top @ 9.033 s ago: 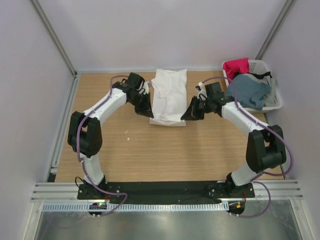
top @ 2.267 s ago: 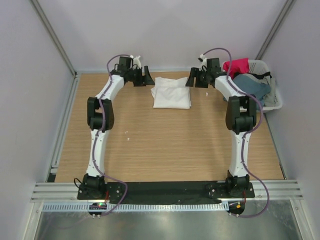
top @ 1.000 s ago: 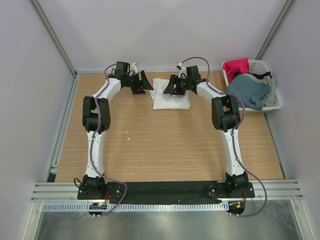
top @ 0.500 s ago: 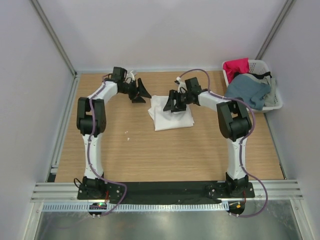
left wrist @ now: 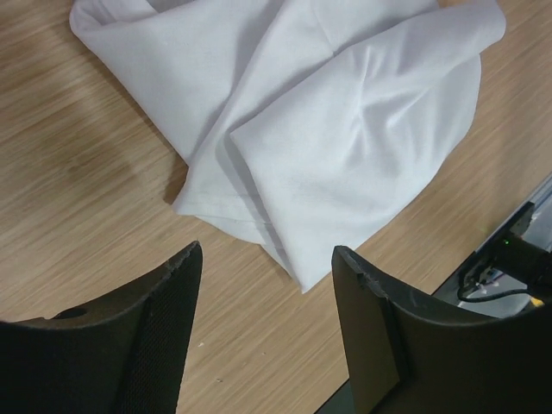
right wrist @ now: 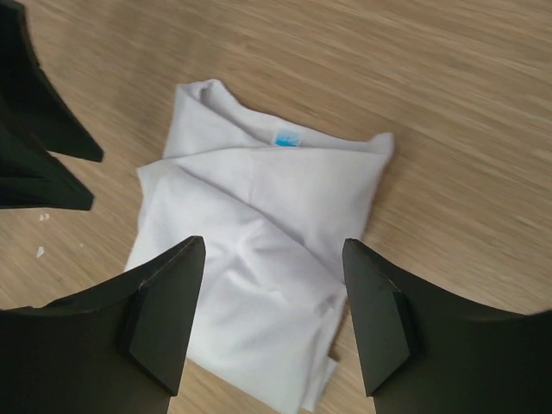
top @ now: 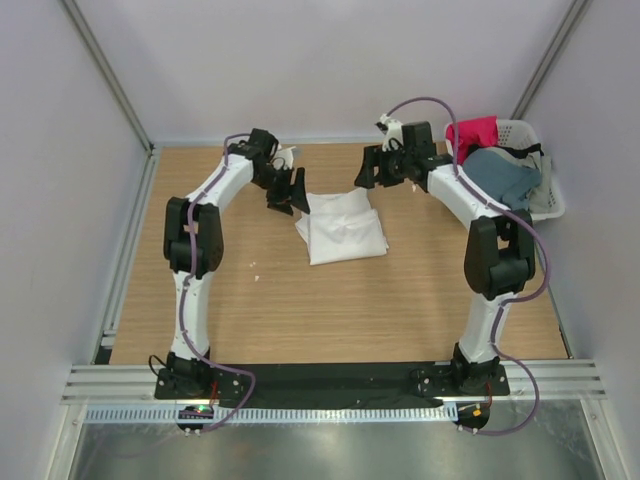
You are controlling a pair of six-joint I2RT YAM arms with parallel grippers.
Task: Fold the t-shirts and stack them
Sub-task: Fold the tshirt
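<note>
A plain white t-shirt lies folded on the wooden table, a little rumpled and askew. Its small blue neck label shows in the right wrist view. My left gripper hovers open just off the shirt's far-left corner, and in its wrist view the white t-shirt lies ahead of the left gripper. My right gripper hangs open above the shirt's far edge, holding nothing. Seen from its wrist, the right gripper frames the white t-shirt below.
A white slotted basket stands at the far right corner, holding a red-pink shirt and a slate blue shirt. Grey walls close in the table on three sides. The left gripper's fingers show in the right wrist view.
The white t-shirt has slid toward the near side and turned slightly. The right gripper has lifted off it and drawn back to the far right; the left gripper has stayed beside it.
</note>
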